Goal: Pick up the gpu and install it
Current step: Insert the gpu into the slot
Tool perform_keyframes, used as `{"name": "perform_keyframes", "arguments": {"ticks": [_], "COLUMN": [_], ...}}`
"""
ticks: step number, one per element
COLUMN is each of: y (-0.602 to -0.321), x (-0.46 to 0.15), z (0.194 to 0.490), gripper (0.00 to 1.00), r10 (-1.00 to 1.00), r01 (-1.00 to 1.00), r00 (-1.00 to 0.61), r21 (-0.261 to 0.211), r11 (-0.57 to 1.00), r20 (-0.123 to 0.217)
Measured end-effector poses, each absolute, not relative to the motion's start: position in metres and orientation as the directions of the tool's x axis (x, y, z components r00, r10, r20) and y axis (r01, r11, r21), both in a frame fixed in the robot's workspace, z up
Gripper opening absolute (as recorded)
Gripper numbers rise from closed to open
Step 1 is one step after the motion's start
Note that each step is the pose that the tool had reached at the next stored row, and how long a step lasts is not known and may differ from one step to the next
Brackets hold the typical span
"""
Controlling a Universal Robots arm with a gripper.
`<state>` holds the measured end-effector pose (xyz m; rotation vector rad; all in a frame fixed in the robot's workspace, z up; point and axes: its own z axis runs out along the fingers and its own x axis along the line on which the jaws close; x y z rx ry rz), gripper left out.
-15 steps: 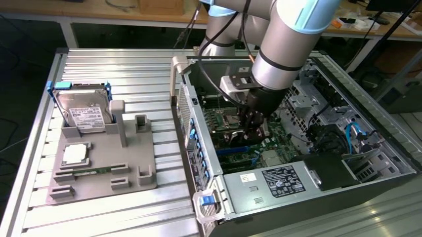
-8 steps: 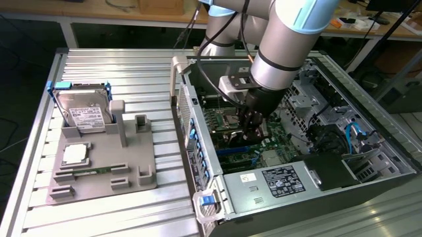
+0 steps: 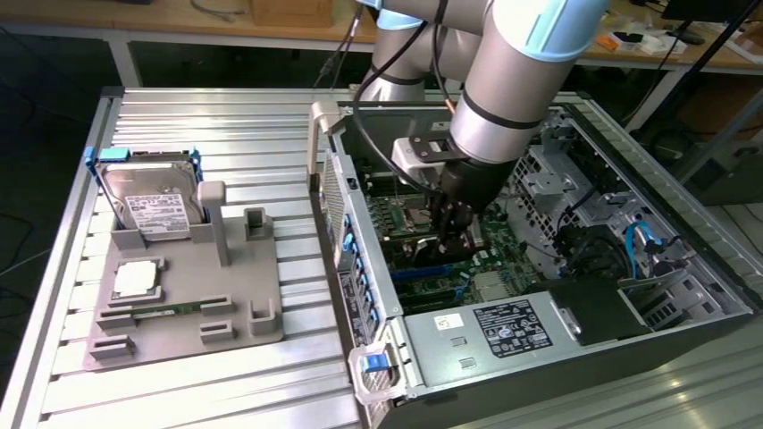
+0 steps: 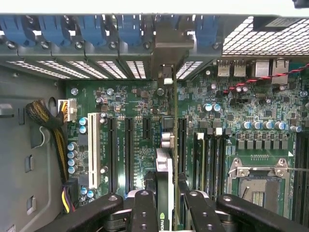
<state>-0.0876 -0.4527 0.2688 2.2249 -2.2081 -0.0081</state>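
End effector (image 4: 169, 212) pinching gpu (image 4: 164, 169) edge-on inside the case (image 3: 716, 299), low over motherboard (image 4: 217, 116) slots (image 4: 128, 150). Risk: card edge misaligned with slot, so connector jams or card tilts in grip.

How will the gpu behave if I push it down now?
Probably stiff: the gpu runs straight, edge-on, in the gripper. Likely light for its size, being thin. Possibly apt to tip sideways, gripped at one end above the motherboard.

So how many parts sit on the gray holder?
3: hard drive upright at the far end of the holder, CPU flat midway, memory stick nearest the camera. None seems hidden.
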Motion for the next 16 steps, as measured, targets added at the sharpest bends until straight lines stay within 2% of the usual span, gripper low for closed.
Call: {"name": "perform_keyframes", "arguments": {"ticks": [16], "y": [-0.4527], "x": [-0.0900], "z": [0.2650], "gripper": [0.27], "r10": [-1.000], "r01": [-1.000], "r00": [0.008], "r21": [0.008], "r11": [-0.008], "r20": [0.001]}}
